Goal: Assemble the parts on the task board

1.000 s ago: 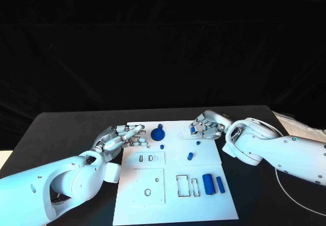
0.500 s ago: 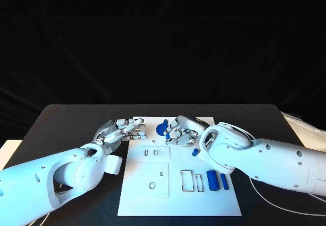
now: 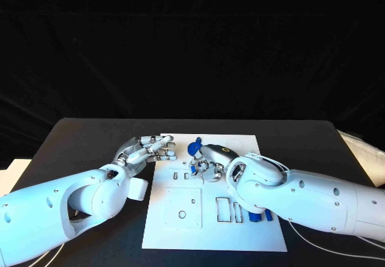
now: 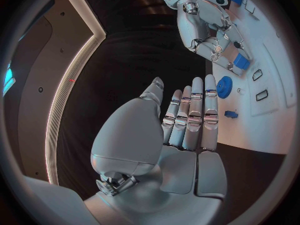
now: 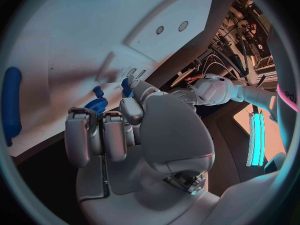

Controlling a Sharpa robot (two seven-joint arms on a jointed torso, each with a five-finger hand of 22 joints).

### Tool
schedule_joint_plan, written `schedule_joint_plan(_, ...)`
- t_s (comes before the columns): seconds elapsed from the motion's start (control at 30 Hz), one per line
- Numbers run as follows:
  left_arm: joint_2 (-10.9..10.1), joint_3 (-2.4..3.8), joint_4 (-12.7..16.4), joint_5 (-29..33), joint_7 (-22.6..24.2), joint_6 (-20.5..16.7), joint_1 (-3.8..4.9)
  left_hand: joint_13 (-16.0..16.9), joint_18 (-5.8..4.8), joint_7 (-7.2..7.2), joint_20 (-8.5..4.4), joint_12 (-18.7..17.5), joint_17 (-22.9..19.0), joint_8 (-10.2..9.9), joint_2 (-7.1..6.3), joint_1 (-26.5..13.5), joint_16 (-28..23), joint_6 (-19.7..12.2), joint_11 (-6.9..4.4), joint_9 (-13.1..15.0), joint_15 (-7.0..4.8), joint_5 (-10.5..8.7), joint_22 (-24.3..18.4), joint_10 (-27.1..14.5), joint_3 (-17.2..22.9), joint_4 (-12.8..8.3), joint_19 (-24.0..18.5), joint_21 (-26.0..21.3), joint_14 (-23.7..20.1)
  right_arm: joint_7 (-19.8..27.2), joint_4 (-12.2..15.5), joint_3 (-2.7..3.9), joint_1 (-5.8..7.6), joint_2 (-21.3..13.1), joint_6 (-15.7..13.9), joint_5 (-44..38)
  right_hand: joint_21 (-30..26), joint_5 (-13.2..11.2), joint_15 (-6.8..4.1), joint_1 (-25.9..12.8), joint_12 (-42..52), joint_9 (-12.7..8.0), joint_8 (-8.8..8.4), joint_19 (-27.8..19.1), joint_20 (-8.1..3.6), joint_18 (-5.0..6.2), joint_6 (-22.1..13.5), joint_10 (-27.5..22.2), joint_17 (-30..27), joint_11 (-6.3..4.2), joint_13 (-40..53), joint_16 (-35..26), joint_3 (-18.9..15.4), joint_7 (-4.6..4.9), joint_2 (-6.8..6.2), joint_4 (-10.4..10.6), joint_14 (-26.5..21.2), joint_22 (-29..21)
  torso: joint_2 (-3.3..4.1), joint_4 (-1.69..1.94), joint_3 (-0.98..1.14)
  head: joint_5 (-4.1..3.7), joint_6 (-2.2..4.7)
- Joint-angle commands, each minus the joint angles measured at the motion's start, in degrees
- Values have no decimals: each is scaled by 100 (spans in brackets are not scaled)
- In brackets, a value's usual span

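So the right hand is parked over the far middle of the task board with its fingers curled around a small blue part, and the blue gear sits just past it on the far side, basically touching distance. The left hand hangs at the board's far-left edge, fingers straight and together, holding nothing. My guess: the right hand's way nearer the gear and those slots, so it's the right's move.
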Motion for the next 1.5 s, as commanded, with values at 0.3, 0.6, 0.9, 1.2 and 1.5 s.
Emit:
schedule_joint_plan(0.3,20,3,20,44,76,100,2,-5,54,9,1,-25,5,-21,44,11,-18,22,8,-4,5,1,-7,22,0,-32,36,-26,47,-190,-37,-3,-72,68,426,-362,-25,19,-43,-90,-27,59,9,-38,13,-15,144,-24,512,-2,-11,-41,-27,-60,-38,-13,380,245,-2,-14,6,33,-45)
schedule_joint_plan(0.6,24,3,17,44,75,108,2,-5,54,9,1,-25,5,-21,44,11,-18,22,8,-4,5,1,-7,22,0,-32,36,-26,47,-199,-40,-3,-107,100,504,-386,-26,25,-44,-112,-29,58,5,-37,12,-15,145,-23,514,-2,-10,-41,-35,-61,-59,-13,381,246,-1,-14,7,34,-62)
schedule_joint_plan(0.9,30,3,12,44,72,115,2,-5,54,9,1,-25,5,-21,44,11,-18,22,8,-4,5,1,-7,22,0,-32,36,-26,47,-207,-58,-3,-136,104,530,-397,-35,30,-44,-166,-51,56,-5,-48,12,-12,144,-30,512,-2,-23,-45,-52,-60,-91,1,381,229,1,-13,5,31,-76)
schedule_joint_plan(1.2,38,3,8,44,68,118,1,-5,54,9,1,-25,5,-21,44,11,-18,22,8,-4,5,1,-7,22,0,-32,36,-26,47,-213,-128,-5,-144,122,542,-431,-113,14,10,-283,-730,-15,-186,-159,41,20,-131,-399,485,75,-510,-74,-85,45,-294,11,369,72,0,-14,3,37,-86)
schedule_joint_plan(1.5,38,3,5,44,60,125,1,-5,54,9,1,-25,5,-21,44,11,-18,22,8,-4,5,1,-7,22,0,-32,36,-26,47,-165,-143,-10,-148,128,501,-440,-140,41,52,-315,-860,-37,-243,-184,83,28,-258,-476,487,120,-615,-83,-117,96,-426,12,366,33,1,-14,3,33,-93)
